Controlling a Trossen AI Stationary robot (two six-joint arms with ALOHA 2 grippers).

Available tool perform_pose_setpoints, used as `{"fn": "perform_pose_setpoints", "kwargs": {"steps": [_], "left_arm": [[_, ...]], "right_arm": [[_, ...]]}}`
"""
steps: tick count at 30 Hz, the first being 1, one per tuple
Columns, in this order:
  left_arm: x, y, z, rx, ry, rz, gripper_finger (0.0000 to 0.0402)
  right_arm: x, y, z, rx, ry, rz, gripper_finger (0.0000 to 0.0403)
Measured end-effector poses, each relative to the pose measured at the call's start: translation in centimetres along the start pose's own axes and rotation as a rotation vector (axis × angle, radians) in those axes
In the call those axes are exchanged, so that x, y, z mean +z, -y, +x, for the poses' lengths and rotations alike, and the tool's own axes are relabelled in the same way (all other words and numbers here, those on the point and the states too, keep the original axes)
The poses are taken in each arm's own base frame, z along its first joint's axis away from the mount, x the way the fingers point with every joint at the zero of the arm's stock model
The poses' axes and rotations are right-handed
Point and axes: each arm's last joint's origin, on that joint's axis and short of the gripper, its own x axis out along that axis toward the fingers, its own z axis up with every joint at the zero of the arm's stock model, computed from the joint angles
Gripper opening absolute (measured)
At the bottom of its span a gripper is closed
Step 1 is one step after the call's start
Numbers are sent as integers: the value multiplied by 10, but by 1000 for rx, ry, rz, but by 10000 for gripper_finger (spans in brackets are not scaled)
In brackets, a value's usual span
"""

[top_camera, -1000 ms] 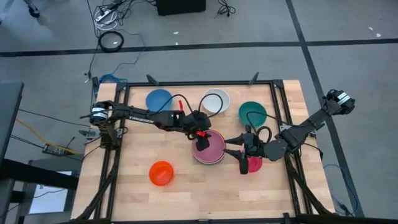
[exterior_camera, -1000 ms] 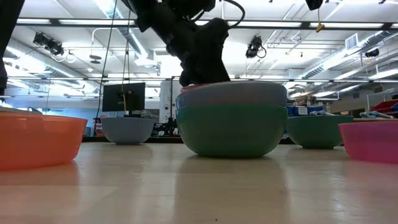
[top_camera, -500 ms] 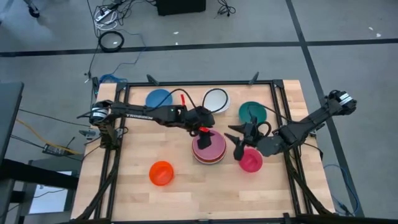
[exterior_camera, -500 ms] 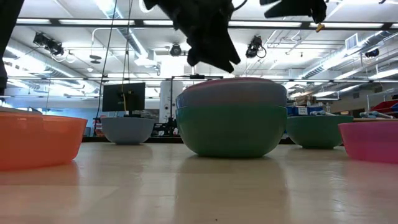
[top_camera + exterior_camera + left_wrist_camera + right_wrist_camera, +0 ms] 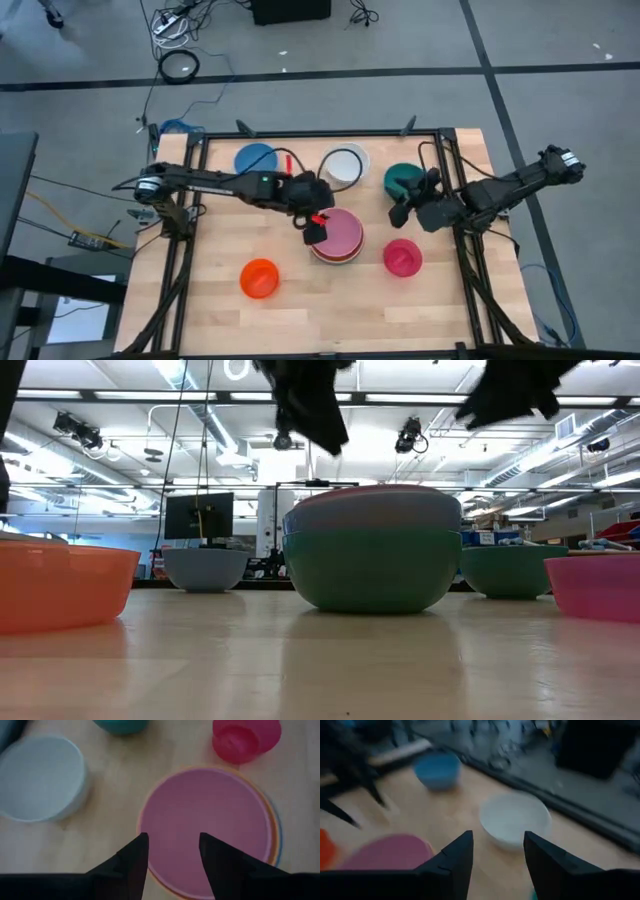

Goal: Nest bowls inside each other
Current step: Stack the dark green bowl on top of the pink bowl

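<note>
A stack of nested bowls (image 5: pixel 337 237) stands mid-table, a pale pink bowl (image 5: pixel 210 820) on top and a green one (image 5: pixel 372 570) at the bottom. My left gripper (image 5: pixel 314 222) hangs open above the stack's left rim (image 5: pixel 172 837), touching nothing. My right gripper (image 5: pixel 402 208) is open in the air at the teal bowl's left side, and points at the white bowl (image 5: pixel 515 820). The blue bowl (image 5: pixel 256 160) and the orange bowl (image 5: pixel 260 278) stand alone on the table.
The white bowl (image 5: pixel 345 165) and the blue one line the far edge with the teal one. The orange bowl (image 5: pixel 60 585) is near the front left, the magenta one (image 5: pixel 600 585) at the front right. Bare wood lies along the near edge.
My left gripper has risen off the stack and drawn a little toward the table's left; the pink bowl stays on top. My right gripper has gone from above the magenta bowl toward the far right, beside the teal bowl, and has tipped up closer to level.
</note>
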Motion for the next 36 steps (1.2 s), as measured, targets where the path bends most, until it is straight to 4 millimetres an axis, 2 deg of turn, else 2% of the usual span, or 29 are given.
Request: {"fn": "perform_pose_setpoints", "kwargs": {"steps": [5,10,15,18,22,28,36], "left_arm": [[-4,-1,-46,77,54,-21,184],[-19,-2,-109,153,118,-92,184],[-38,-1,-165,216,238,-178,184],[-44,1,-186,212,322,-195,184],[-49,5,-197,210,363,-195,184],[-50,11,-198,201,363,-177,184],[-51,10,-198,208,359,-173,184]], "right_arm": [[-12,21,9,-99,-209,13,164],[-20,34,18,-168,-407,39,164],[-20,41,28,-168,-557,105,164],[-18,44,35,-139,-614,160,164],[-15,46,46,-90,-677,217,164],[-11,47,62,-50,-677,216,164],[-23,44,85,-96,-764,123,162]]}}
